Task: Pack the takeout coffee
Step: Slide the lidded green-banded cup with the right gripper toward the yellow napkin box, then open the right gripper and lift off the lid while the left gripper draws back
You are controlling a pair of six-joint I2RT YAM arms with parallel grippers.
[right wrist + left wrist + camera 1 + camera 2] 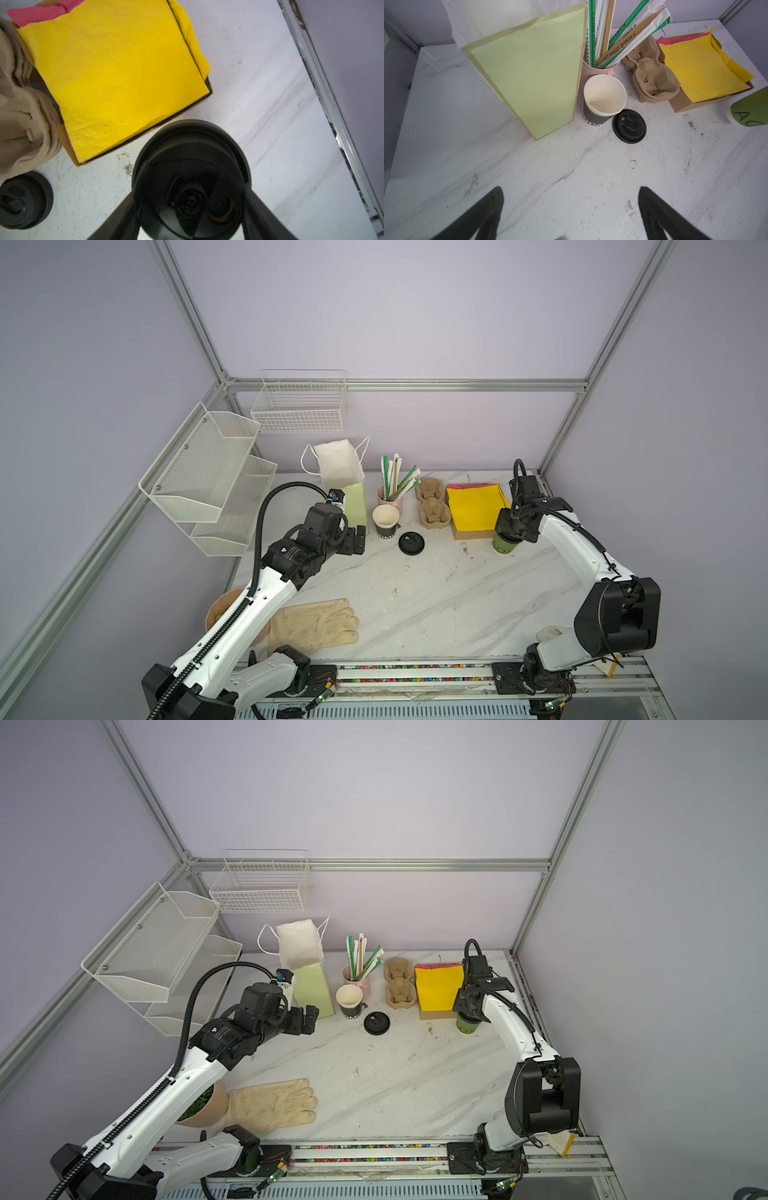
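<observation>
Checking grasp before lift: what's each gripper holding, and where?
Right gripper grips the coffee at its lid rim; left gripper open, empty.

Both top views look down from high above the near edge of the table toward the far wall, sharing the whole scene. The left wrist camera, low over the table, faces far and right. The right wrist camera looks steeply down, close on the takeout coffee. Both wrist views share the loose black lid and yellow napkins.
</observation>
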